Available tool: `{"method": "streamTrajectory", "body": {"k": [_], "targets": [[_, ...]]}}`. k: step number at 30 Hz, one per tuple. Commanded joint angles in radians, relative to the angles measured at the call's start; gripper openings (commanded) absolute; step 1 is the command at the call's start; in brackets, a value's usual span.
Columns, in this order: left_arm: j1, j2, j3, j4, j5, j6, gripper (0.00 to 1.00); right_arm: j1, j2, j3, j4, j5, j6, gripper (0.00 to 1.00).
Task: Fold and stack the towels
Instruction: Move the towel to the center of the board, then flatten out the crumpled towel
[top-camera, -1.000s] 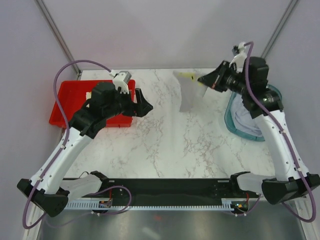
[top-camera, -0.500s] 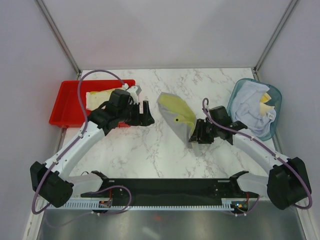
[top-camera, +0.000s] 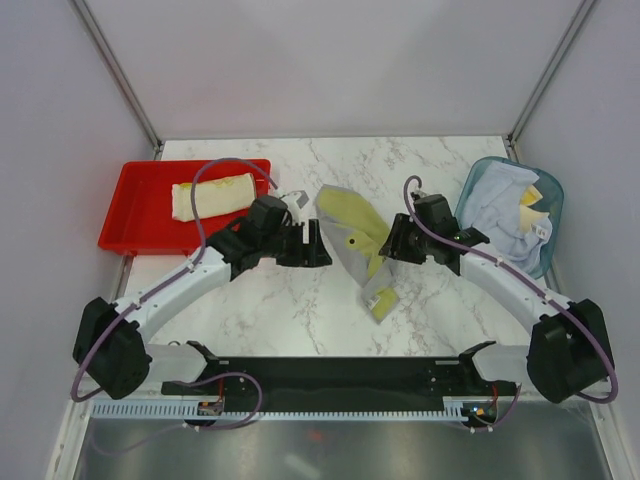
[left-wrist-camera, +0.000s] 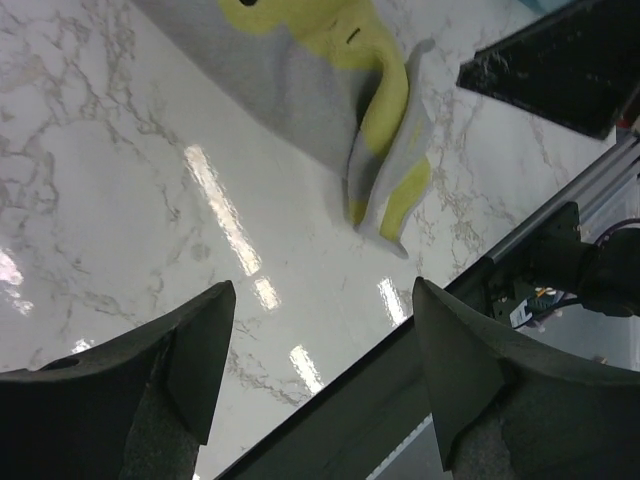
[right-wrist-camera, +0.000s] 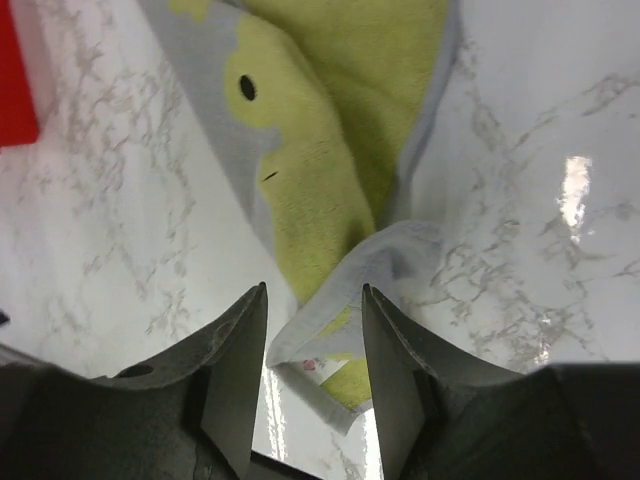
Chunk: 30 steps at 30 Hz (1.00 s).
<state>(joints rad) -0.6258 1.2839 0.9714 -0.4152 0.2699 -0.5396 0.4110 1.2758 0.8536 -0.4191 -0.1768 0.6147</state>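
Note:
A grey and yellow towel (top-camera: 352, 238) lies loosely spread on the marble table, its near corner crumpled (top-camera: 380, 300). My right gripper (top-camera: 391, 245) hovers open at the towel's right edge. In the right wrist view its jaws (right-wrist-camera: 314, 287) stand apart over the curled grey corner of that towel (right-wrist-camera: 330, 180), gripping nothing. My left gripper (top-camera: 316, 245) is open just left of the towel. The left wrist view shows the towel (left-wrist-camera: 320, 90) lying ahead of its spread jaws (left-wrist-camera: 323, 285). A folded pale yellow towel (top-camera: 213, 194) rests in the red tray (top-camera: 120, 225).
A translucent teal basket (top-camera: 471, 197) at the right holds several crumpled white and yellow towels (top-camera: 505, 205). The red tray sits at the left rear. A black rail (top-camera: 330, 375) runs along the near table edge between the arm bases.
My right gripper came down with the hanging towel, opened and let it go onto the table. The left arm swung right toward the towel, its jaws narrowing a little.

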Motion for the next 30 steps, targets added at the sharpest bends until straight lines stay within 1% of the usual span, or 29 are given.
{"method": "streamTrajectory", "body": {"k": [1,2,4,5,6,8,9,13,15,17,19,21,26,27,28,29,30], "targets": [[-0.09,0.011,-0.04,0.128,-0.033,-0.085,0.79,-0.003,0.049,0.039,0.002,0.221,0.066,0.5],[-0.135,0.021,-0.046,0.139,-0.046,-0.106,0.78,-0.005,0.074,0.039,0.0,0.227,0.075,0.5],[-0.182,0.041,-0.063,0.176,-0.089,-0.129,0.77,-0.015,0.095,0.042,-0.01,0.237,0.143,0.51],[-0.228,0.064,-0.071,0.185,-0.109,-0.149,0.77,-0.027,0.114,0.045,-0.013,0.234,0.175,0.53],[-0.248,0.077,-0.071,0.188,-0.148,-0.158,0.77,-0.028,0.128,0.065,-0.02,0.231,0.2,0.54],[-0.294,0.115,-0.072,0.213,-0.184,-0.186,0.78,-0.028,0.18,0.103,-0.072,0.224,0.252,0.54],[-0.305,0.126,-0.069,0.217,-0.22,-0.2,0.78,-0.028,0.195,0.133,-0.09,0.224,0.267,0.54],[-0.363,0.152,-0.085,0.242,-0.339,-0.278,0.78,-0.028,0.243,0.163,-0.164,0.276,0.345,0.51],[-0.384,0.163,-0.098,0.274,-0.36,-0.307,0.78,-0.028,0.26,0.168,-0.162,0.277,0.381,0.51],[-0.393,0.17,-0.121,0.329,-0.359,-0.333,0.78,-0.028,0.286,0.174,-0.162,0.269,0.408,0.51],[-0.396,0.181,-0.149,0.404,-0.316,-0.335,0.79,-0.029,0.303,0.18,-0.165,0.263,0.424,0.49],[-0.397,0.193,-0.171,0.473,-0.281,-0.344,0.79,-0.026,0.323,0.177,-0.165,0.238,0.433,0.44],[-0.419,0.242,-0.183,0.521,-0.279,-0.365,0.78,-0.028,0.338,0.171,-0.164,0.25,0.441,0.4],[-0.422,0.245,-0.198,0.539,-0.275,-0.37,0.78,-0.028,0.338,0.174,-0.165,0.255,0.436,0.35],[-0.423,0.247,-0.201,0.57,-0.274,-0.373,0.78,-0.028,0.339,0.176,-0.165,0.255,0.431,0.26],[-0.434,0.262,-0.2,0.575,-0.274,-0.372,0.78,-0.029,0.333,0.177,-0.164,0.257,0.43,0.0],[-0.437,0.27,-0.197,0.573,-0.278,-0.372,0.78,-0.029,0.33,0.18,-0.167,0.258,0.427,0.0]]}}
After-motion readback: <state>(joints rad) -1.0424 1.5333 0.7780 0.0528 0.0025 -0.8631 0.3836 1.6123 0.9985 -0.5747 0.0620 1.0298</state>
